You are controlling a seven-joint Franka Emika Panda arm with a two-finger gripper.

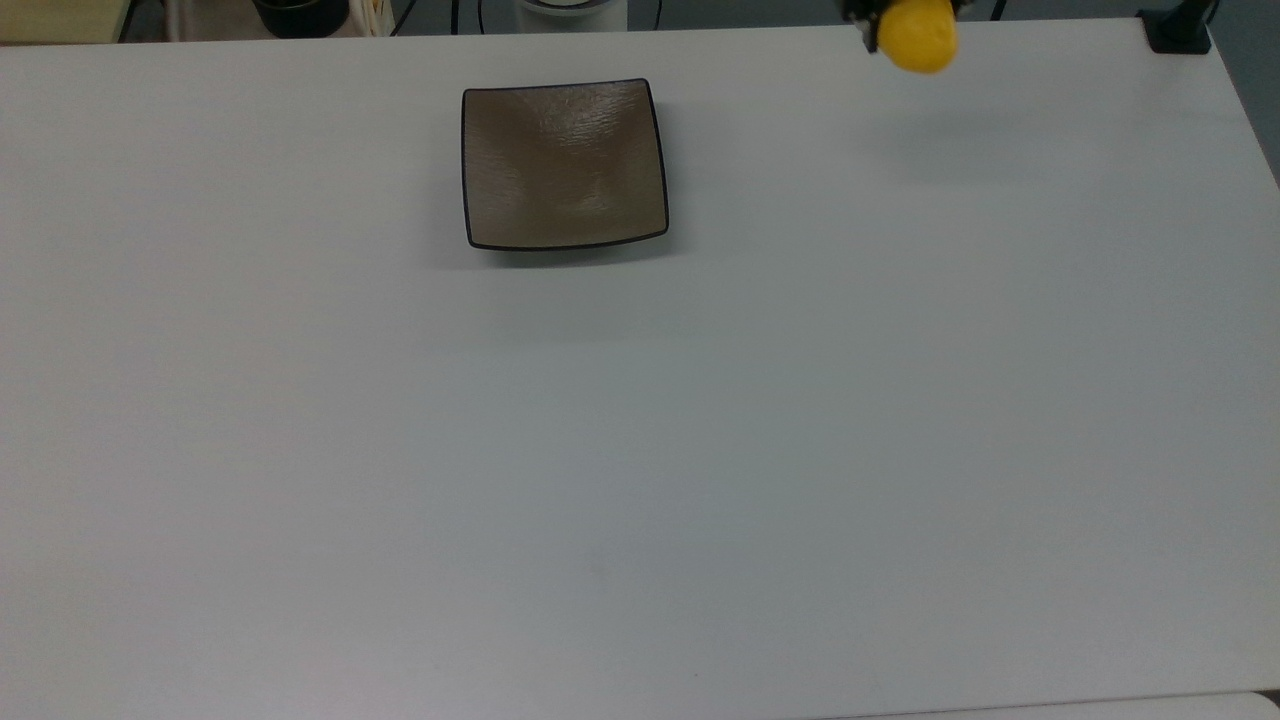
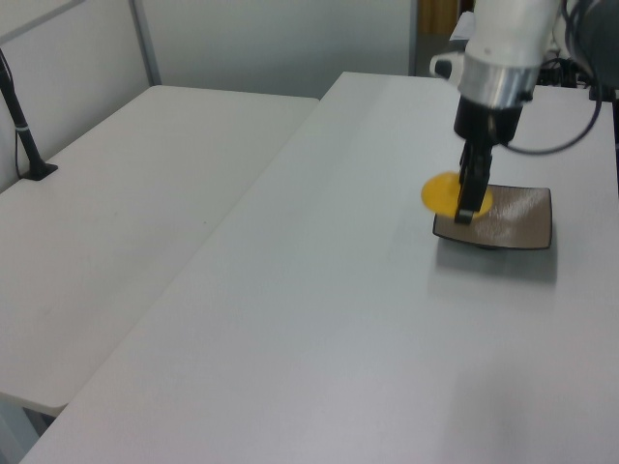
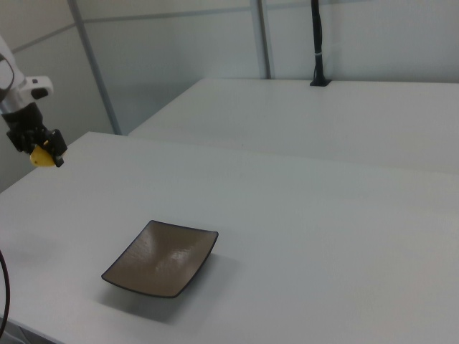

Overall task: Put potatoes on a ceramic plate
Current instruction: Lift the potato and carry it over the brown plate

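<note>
Top view looks straight down on my table (image 1: 700,450); left and right views face each other low, sharing the plate (image 2: 513,217).

You've got the gripper (image 2: 465,198) up off the white table (image 1: 700,450) with the potato (image 1: 915,38) clamped in it at the top right of the top view, and between it and the ceramic plate (image 1: 563,163) in the upper middle there's just bare tabletop, nothing to dodge. Your lower two thirds of the top view are open table too, so a pass from any side works. Mind the black post (image 3: 317,43) at the top centre of the right view, standing on the far table well apart from the plate, and the black clamp (image 1: 1180,28) at the top right corner of the top view, near the potato.
</note>
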